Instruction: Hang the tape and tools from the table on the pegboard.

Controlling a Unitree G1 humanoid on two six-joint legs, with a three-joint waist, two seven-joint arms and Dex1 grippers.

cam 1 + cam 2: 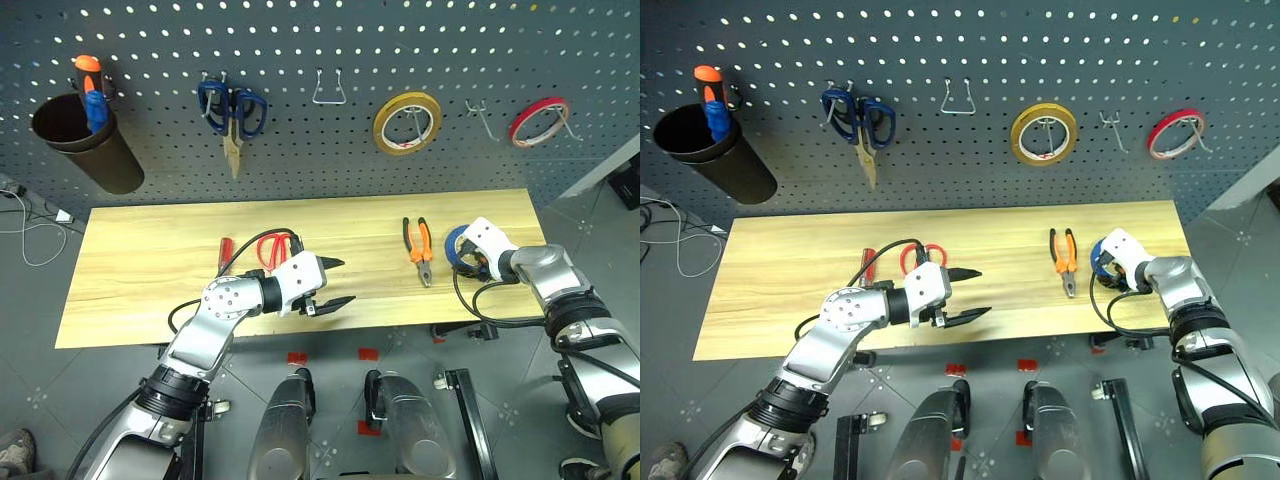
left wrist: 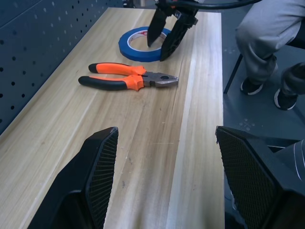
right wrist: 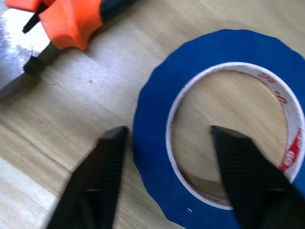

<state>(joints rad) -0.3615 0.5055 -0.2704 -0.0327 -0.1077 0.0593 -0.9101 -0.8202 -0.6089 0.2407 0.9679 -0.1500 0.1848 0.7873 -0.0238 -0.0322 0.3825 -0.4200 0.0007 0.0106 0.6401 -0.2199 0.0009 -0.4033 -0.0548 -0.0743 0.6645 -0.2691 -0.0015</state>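
Flat on the bench point(image 1: 150, 270), near its right end, lies the blue tape point(image 3: 157, 119), a ring with a white inner core that carries a little red print. The right end effector point(image 2: 164, 33) straddles the roll's rim, one black finger inside the hole and the other outside the blue band; the fingers are parted around the band, and whether they press it I cannot tell. The right forearm reaches in from the bench's right front corner, with the wrist angled down toward the roll. Just beside the tape, toward the middle, lie the pliers point(image 1: 419, 248) with orange-and-black handles, jaws closed and pointing toward the front edge. Farther left, the left end effector point(image 1: 337, 282) hovers over the front of the bench, pointing to the right and roughly level, fingers spread and empty. Behind it rest the red-handled scissors point(image 1: 274, 247) and the red-handled screwdriver point(image 1: 225, 252). The pegboard point(image 1: 320, 150) stands behind the bench.
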